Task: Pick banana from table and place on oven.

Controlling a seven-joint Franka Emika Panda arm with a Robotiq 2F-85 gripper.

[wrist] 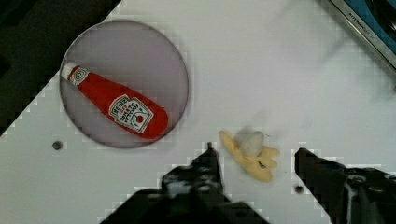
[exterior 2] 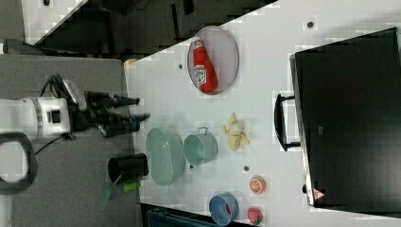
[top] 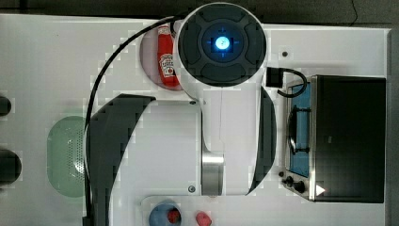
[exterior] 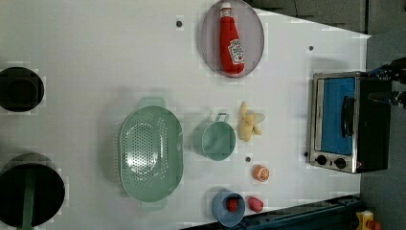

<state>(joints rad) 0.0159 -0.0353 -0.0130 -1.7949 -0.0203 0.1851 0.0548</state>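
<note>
You're looking at a plain white table (exterior: pixel 95 43) dotted with a few small dark holes. The banana (exterior: pixel 250 125) is showing pale cream-yellow with a whitish bit in the middle. The ketchup bottle (exterior: pixel 231 40) is glowing bright red with a white cap and a white label, lying on a greyish-lilac plate (exterior: pixel 208 28). The colander (exterior: pixel 151 153) and the little pot (exterior: pixel 218 140) are both wearing the same mint green, the colander speckled with tiny holes. The oven (exterior: pixel 349 122) is sporting a black top, steel frame and blue-tinted glass. The orange slice (exterior: pixel 261 173) is looking orange, and the bowl (exterior: pixel 221 207) is showing blue.
</note>
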